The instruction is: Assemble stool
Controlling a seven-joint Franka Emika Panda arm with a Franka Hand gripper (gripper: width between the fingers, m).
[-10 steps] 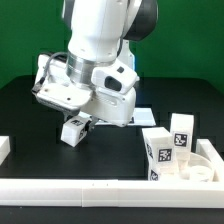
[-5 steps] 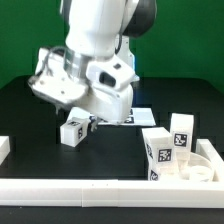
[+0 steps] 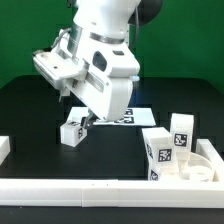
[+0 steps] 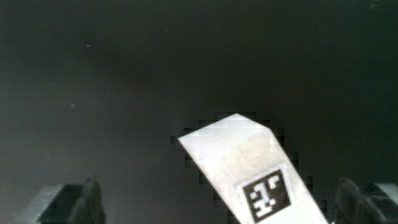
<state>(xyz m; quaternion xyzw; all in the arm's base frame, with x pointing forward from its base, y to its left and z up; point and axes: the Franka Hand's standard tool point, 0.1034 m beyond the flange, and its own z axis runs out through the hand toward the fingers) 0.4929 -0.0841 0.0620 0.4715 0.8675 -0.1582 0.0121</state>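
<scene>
One white stool leg [image 3: 72,131] with a black-and-white tag lies on the black table left of centre. My gripper [image 3: 88,122] hangs just above and beside it. In the wrist view the leg [image 4: 249,170] lies between my two dark fingers [image 4: 71,202], which stand wide apart and clear of it, so the gripper [image 4: 217,204] is open. The round seat [image 3: 203,170] lies at the exterior view's lower right. Two more tagged legs [image 3: 158,152] [image 3: 181,134] stand upright at it.
The marker board [image 3: 128,117] lies behind the gripper at the table's middle. A long white rail [image 3: 70,190] runs along the front edge. A short white piece [image 3: 4,147] sits at the exterior view's left edge.
The wrist has swung and risen, its body turning toward the exterior view's right. The leg has stayed on the table at nearly the same spot.
</scene>
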